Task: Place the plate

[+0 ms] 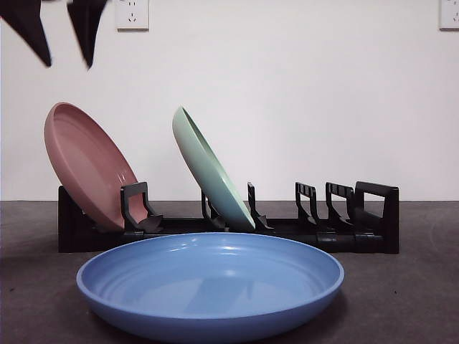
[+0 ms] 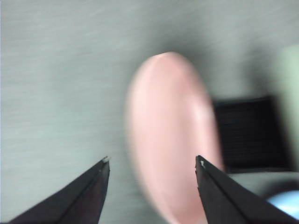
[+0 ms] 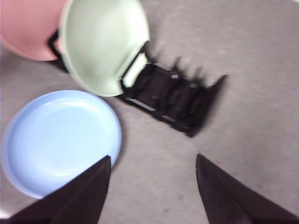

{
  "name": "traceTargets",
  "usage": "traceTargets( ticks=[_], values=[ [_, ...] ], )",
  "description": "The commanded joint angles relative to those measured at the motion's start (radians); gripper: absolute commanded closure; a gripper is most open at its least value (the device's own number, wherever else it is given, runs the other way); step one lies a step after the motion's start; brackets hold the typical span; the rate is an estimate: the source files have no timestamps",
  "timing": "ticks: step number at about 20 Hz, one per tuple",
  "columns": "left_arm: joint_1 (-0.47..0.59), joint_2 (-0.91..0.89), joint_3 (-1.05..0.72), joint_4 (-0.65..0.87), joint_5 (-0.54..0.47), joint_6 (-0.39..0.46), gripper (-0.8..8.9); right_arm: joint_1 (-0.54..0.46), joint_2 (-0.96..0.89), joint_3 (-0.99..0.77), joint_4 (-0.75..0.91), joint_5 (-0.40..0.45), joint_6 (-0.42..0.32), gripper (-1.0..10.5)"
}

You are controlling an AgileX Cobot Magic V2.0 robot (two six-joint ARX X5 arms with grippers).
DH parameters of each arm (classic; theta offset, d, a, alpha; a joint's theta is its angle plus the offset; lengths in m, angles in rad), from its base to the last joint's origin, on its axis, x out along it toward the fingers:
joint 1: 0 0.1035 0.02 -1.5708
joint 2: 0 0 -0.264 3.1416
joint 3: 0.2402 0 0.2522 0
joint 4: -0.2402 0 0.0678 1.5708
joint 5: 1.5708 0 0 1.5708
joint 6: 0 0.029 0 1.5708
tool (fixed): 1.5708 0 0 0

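A blue plate (image 1: 211,283) lies flat on the table in front of a black dish rack (image 1: 358,229). A pink plate (image 1: 86,168) leans in the rack's left end slot and a pale green plate (image 1: 208,172) leans in a middle slot. My left gripper (image 1: 68,64) is open and empty, just above the pink plate (image 2: 173,135), lined up with its upper rim. My right gripper (image 3: 153,156) is open and empty, high over the table, looking down on the blue plate (image 3: 60,140), the green plate (image 3: 103,46) and the rack (image 3: 173,98).
The rack's right-hand slots (image 1: 337,208) hold nothing. A white wall with a socket (image 1: 132,13) stands behind the rack. The dark table (image 1: 401,301) runs on to the right of the blue plate.
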Motion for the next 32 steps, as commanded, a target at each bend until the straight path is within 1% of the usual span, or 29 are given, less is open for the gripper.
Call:
traceTargets(
  ticks=[1,4,7,8,10,13,15,19,22,28,32],
  values=[
    [-0.013,0.074,0.042,-0.010,-0.073,0.031,5.24,0.002,0.000,0.021,-0.016,0.032,0.014,6.6],
    [-0.012,0.131,0.042,-0.004,-0.083,0.031,5.32,0.001,-0.002,0.021,-0.032,0.054,0.013,6.6],
    [-0.012,0.154,0.042,-0.002,-0.083,0.027,5.49,0.002,-0.002,0.021,-0.036,0.054,0.013,6.6],
    [-0.012,0.154,0.042,0.003,-0.083,0.027,6.20,0.002,-0.002,0.021,-0.036,0.054,0.013,6.6],
    [-0.012,0.151,0.045,0.012,-0.083,0.027,7.98,0.002,-0.002,0.021,-0.035,0.054,0.013,6.6],
    [-0.012,0.151,0.072,0.012,-0.085,0.027,8.06,0.002,-0.002,0.021,-0.036,0.054,0.013,6.6],
    [-0.012,0.150,0.093,0.009,-0.117,0.028,8.06,0.002,-0.002,0.021,-0.036,0.054,0.013,6.6],
    [-0.012,0.150,0.142,-0.044,-0.131,0.029,8.06,0.002,-0.002,0.021,-0.037,0.054,0.013,6.6],
    [-0.012,0.150,0.210,-0.111,-0.131,0.031,8.06,0.002,-0.002,0.021,-0.036,0.054,0.013,6.6],
    [-0.012,0.148,0.414,-0.277,-0.135,0.032,8.06,0.002,-0.002,0.021,-0.036,0.054,0.013,6.6],
    [-0.012,0.104,0.451,-0.350,-0.138,0.031,8.06,0.002,-0.002,0.021,-0.037,0.054,0.013,6.6]
  ],
)
